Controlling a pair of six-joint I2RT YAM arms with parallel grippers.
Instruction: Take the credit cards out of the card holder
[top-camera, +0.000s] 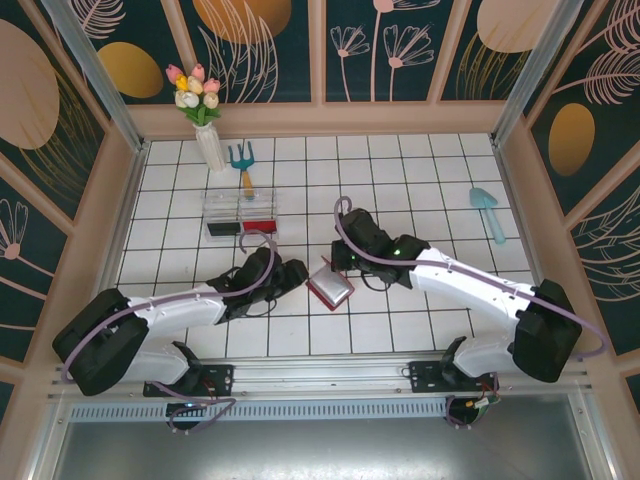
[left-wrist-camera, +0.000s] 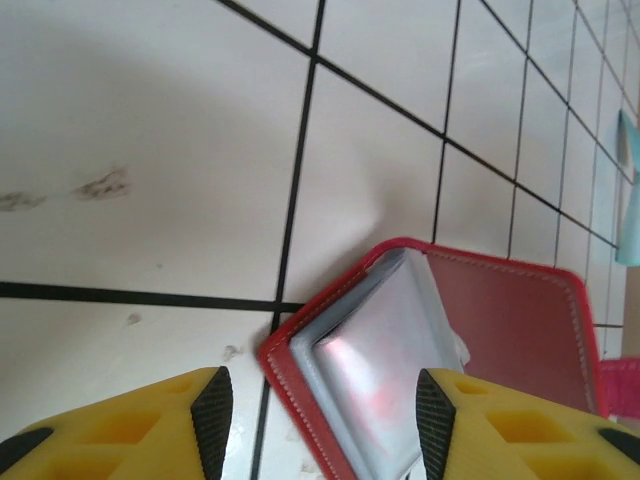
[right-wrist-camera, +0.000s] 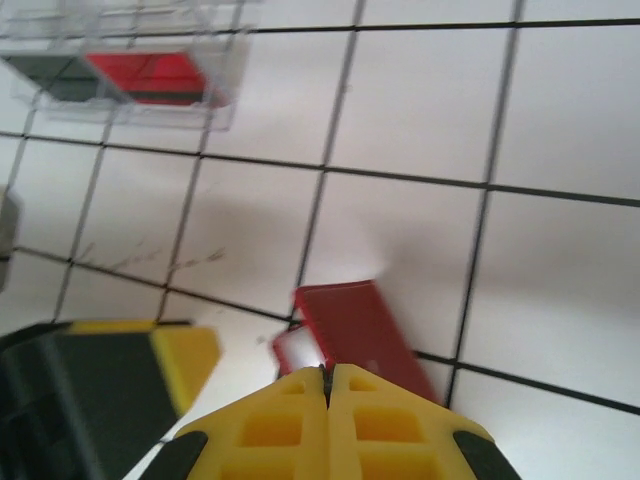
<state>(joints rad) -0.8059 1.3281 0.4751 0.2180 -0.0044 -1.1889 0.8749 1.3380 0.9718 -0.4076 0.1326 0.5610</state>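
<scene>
Card holder (top-camera: 330, 290) lies open, its red cover raised, on the tiled table (top-camera: 430, 160), near the middle and somewhat toward the near edge, between the two arms. Grey-blue pocket side faces up, with a red rim around it.

Left gripper (left-wrist-camera: 323, 405) sits low over the holder's left corner, fingers (left-wrist-camera: 212, 418) released and spread. The pocket corner sits in the gap. Left pad is clear of the rim; right pad is at the pocket edge, contact uncertain. Looks placed to straddle the pocket, either to steady it or to close on what is inside.

Right gripper (right-wrist-camera: 328, 388) is clenched tight, tips meeting at the near edge of the red cover. Cannot tell whether it nips the cover or a card edge. It is moving well above the table, not pinning the holder down.

Clear tray (top-camera: 240, 197) stands well apart toward the far left, with a black rectangle (top-camera: 222, 228) and a red rectangle (top-camera: 258, 225) inside. Probably cards already dropped there. Glare on the pocket hides whether more remain.
</scene>
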